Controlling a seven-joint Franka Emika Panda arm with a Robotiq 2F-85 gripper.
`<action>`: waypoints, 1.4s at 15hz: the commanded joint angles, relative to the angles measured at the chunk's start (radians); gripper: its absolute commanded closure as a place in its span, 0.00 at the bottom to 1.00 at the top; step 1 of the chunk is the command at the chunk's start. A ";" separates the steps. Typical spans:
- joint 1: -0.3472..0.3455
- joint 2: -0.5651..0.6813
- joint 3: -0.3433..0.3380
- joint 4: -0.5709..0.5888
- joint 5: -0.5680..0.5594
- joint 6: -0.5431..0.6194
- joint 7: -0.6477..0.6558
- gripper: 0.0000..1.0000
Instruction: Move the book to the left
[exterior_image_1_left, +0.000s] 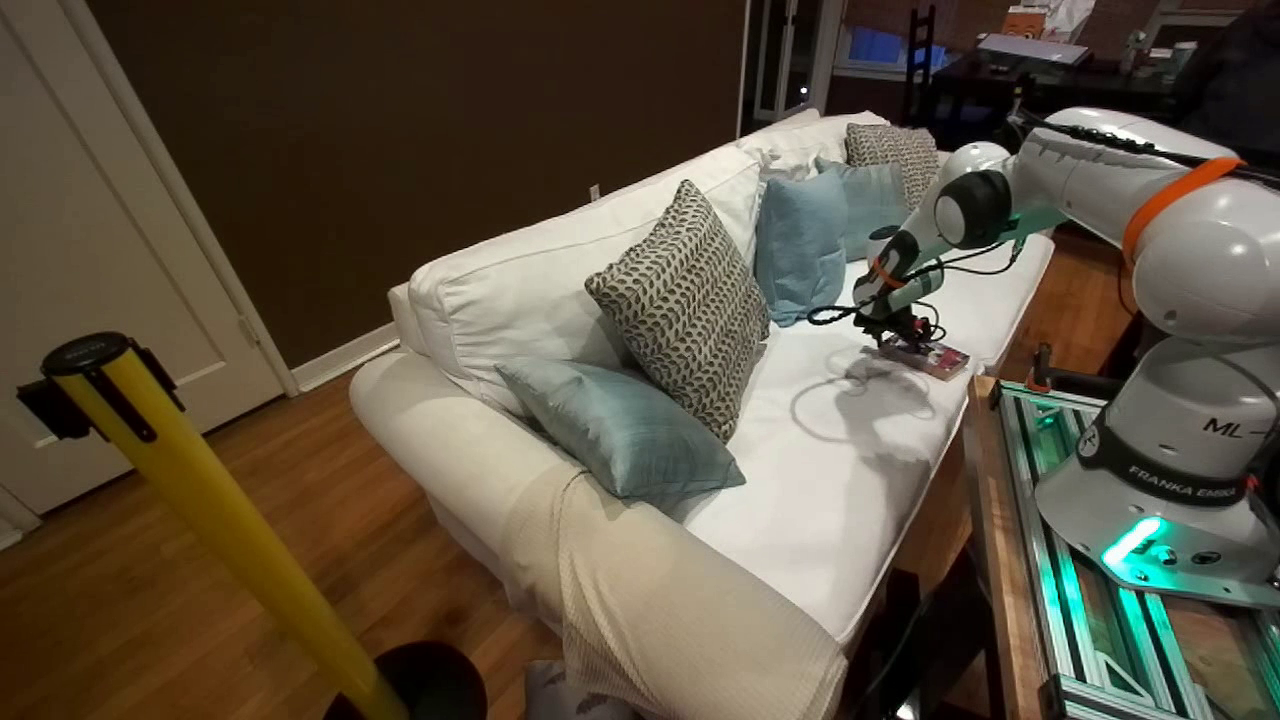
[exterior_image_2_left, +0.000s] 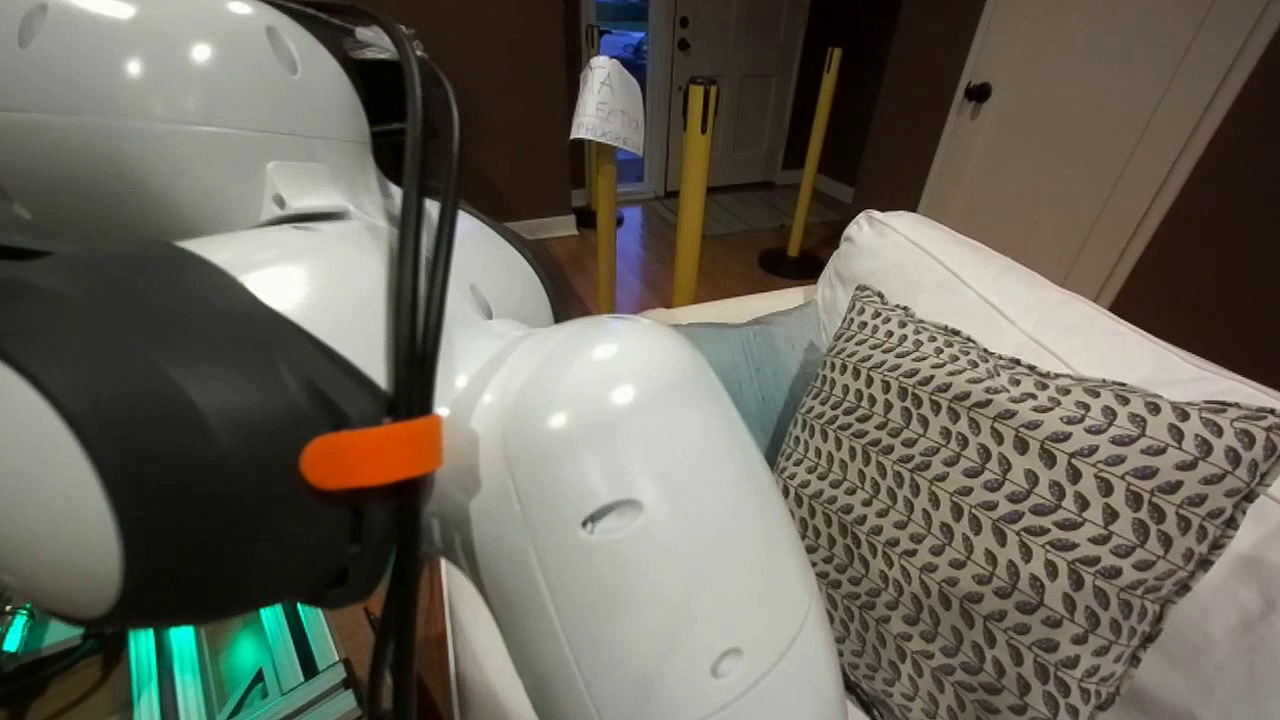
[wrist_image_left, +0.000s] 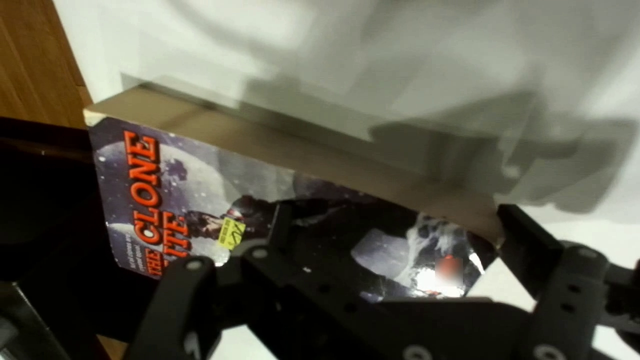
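The book (exterior_image_1_left: 945, 361) lies flat on the white seat near its front edge in an exterior view. In the wrist view the book (wrist_image_left: 195, 165) has a dark cover with red-orange title letters, a yellow sticker and a thick tan page edge. My gripper (exterior_image_1_left: 897, 335) is low over the book's far end in an exterior view. In the wrist view the gripper (wrist_image_left: 400, 222) is open, one finger over the cover and the other at or just past the book's end corner. Whether the fingers touch it I cannot tell. Book and gripper are out of frame in an exterior view.
A white sofa (exterior_image_1_left: 840, 420) carries a grey patterned cushion (exterior_image_1_left: 690, 310), light-blue pillows (exterior_image_1_left: 803, 245) and a teal pillow (exterior_image_1_left: 625, 430). The robot's wooden table (exterior_image_1_left: 985, 480) stands along the sofa's front. A yellow post (exterior_image_1_left: 220, 500) stands beyond the sofa arm.
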 joint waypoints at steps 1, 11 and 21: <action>-0.034 0.011 0.037 0.033 -0.055 -0.044 0.033 0.00; -0.046 0.011 0.068 0.035 -0.109 -0.060 0.108 0.00; -0.065 0.012 0.101 0.043 -0.152 -0.079 0.110 0.25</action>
